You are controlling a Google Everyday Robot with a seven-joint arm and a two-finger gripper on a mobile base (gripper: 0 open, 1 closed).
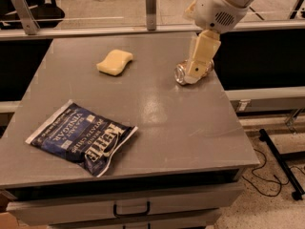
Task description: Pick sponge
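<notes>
The sponge (pixel 115 62) is a pale yellow foam block lying flat on the grey table (pixel 167 123), toward the back left. My cream-coloured gripper (pixel 199 61) hangs from the arm at the upper right, above the table's right back part and in front of a lying can (pixel 183 74). It is well to the right of the sponge and holds nothing that I can see.
A dark blue chip bag (pixel 83 137) lies at the front left of the table. The metal can lies on its side at the back right, partly hidden by the gripper. A rail with posts (pixel 150 1) runs behind the table. A drawer handle (pixel 131 209) shows below the front edge.
</notes>
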